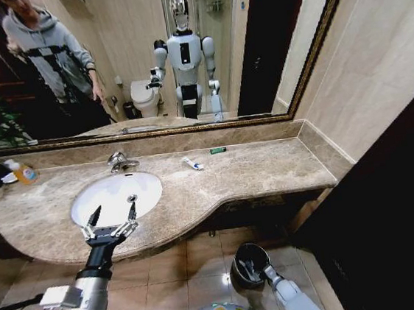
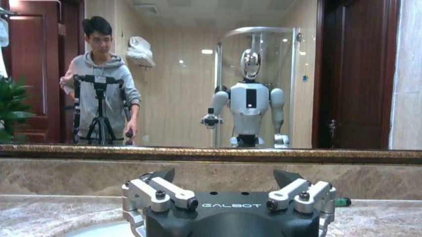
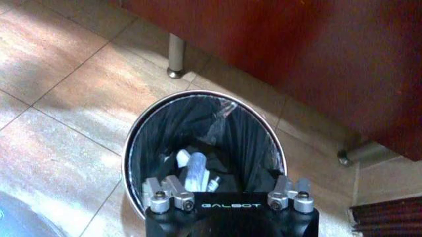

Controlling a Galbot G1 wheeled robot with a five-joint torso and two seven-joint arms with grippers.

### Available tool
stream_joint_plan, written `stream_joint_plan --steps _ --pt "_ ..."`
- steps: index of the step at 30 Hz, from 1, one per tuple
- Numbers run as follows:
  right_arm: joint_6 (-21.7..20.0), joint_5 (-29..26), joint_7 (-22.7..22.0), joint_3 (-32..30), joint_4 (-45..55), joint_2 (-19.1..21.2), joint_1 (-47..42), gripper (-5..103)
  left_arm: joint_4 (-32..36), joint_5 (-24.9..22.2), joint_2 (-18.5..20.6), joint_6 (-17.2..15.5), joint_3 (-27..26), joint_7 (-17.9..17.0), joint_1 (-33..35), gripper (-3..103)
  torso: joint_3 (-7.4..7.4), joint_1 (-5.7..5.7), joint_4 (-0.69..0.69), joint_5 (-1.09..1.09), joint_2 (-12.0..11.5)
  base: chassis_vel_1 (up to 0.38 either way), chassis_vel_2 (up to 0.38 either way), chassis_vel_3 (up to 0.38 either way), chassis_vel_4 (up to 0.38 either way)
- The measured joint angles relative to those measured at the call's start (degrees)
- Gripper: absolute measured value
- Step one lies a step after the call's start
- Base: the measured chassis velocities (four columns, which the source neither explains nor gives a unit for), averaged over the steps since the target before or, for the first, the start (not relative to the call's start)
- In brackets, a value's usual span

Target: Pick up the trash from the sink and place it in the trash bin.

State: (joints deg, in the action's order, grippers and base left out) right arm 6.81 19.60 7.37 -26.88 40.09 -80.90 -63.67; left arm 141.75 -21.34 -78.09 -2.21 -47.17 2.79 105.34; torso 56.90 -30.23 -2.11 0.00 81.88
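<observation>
**Right pincer over the lined bin, left pincer at the basin's edge**

Low in the head view, the trash bin (image 1: 249, 263) stands on the tiled floor (image 1: 203, 263) below the bench overhang, with the right pincer (image 1: 258, 272) at its mouth. The right wrist view looks straight down into the bin (image 3: 135, 148): a black liner, and at the bottom several small white tubes (image 3: 195, 174) lying together. The right pincer (image 3: 228, 197) is spread, nothing between its fingers.

At lower left of the head view the left pincer (image 1: 112, 223) is spread wide and empty over the front rim of the sink (image 1: 115, 196), whose white bowl looks bare. The left wrist view shows the same left pincer (image 2: 226, 190) open, facing the mirror (image 2: 211, 74).

Farther back on the marble bench (image 1: 253, 169), right of the chrome tap (image 1: 121, 162), lie a white-and-blue tube (image 1: 192, 163) and, beyond it by the wall, a short dark green stick (image 1: 218, 150), its tip seen in the left wrist view as well (image 2: 341, 201). At far left stands a bottle of orange liquid (image 1: 22, 172). Right of the frame, dark wood panelling (image 1: 390, 202).
</observation>
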Motion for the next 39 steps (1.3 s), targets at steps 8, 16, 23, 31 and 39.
stream_joint_plan --steps 8,16,23,31,39 --pt "-1.57 -4.84 0.08 0.01 6.13 0.73 -4.75 98 0.00 0.00 0.00 0.00 0.00 0.00 0.00 100 0.00 0.00 0.00 0.01 0.00 0.000 0.000 0.000 0.000" --pt "-3.00 -8.30 -0.26 -0.19 14.65 1.28 -10.55 100 0.00 0.00 0.00 0.00 0.00 0.00 0.00 100 0.00 0.00 0.00 0.00 0.00 0.000 0.000 0.000 0.000" --pt "3.20 -10.75 -3.62 -1.49 28.32 1.64 -18.15 100 0.00 0.00 0.00 0.00 0.00 0.00 0.00 100 0.00 0.00 0.00 0.00 0.00 0.000 0.000 0.000 0.000" --pt "14.98 -8.80 -9.55 -6.86 60.55 -0.77 -38.15 100 0.00 0.00 0.00 0.00 0.00 0.00 -0.01 100 -0.01 0.01 0.01 -0.02 0.01 0.000 0.000 0.000 0.000" --pt "10.27 -11.07 -9.46 -6.14 77.50 -2.50 -41.71 100 0.00 0.00 0.00 0.00 0.00 0.00 0.00 100 0.00 0.01 0.00 -0.01 0.01 0.000 0.000 0.000 0.000"
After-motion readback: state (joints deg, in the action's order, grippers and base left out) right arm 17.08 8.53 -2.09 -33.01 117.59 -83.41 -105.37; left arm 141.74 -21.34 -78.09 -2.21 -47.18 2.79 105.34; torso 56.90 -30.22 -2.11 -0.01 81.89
